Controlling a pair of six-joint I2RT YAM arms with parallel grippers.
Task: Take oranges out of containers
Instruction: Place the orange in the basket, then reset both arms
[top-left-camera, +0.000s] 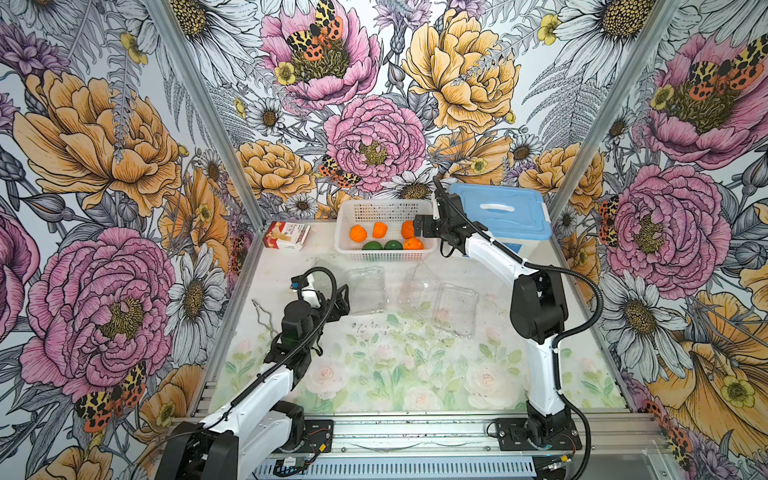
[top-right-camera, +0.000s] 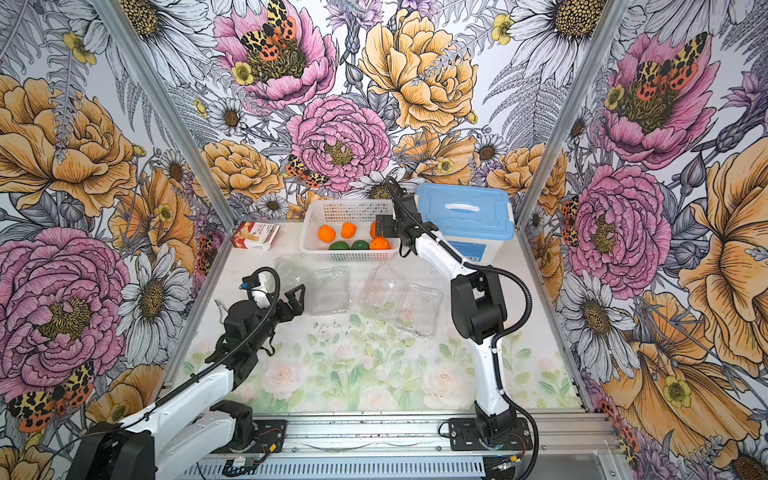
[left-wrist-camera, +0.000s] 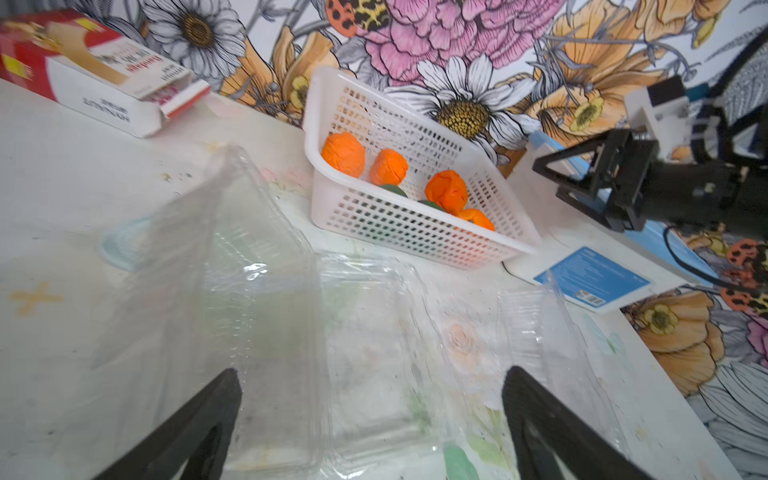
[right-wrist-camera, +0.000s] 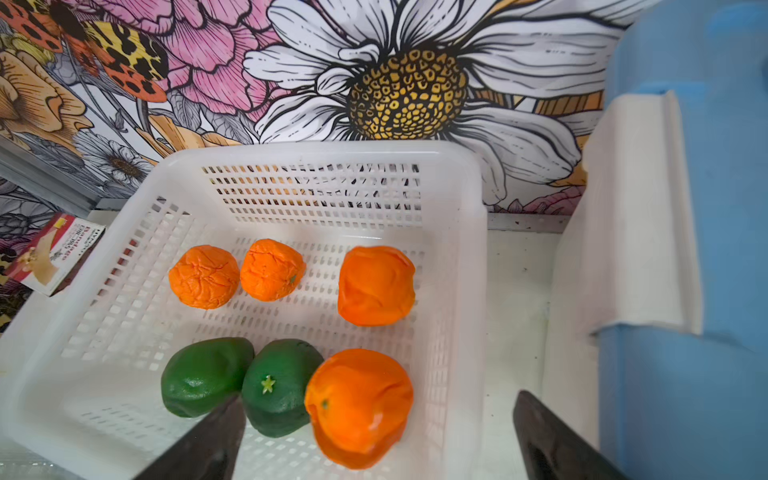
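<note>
Your right hand hangs with fingers spread wide, holding nothing, above the white basket, where four oranges and two green fruits lie. Your left hand, likewise spread, hovers over the clear containers, which sit empty on the surface.

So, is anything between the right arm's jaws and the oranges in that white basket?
Nothing visible. The open jaws hang over the open-topped white perforated plastic basket; the nearest round bright orange fruit lies bare below, beside a dark green fruit.
</note>
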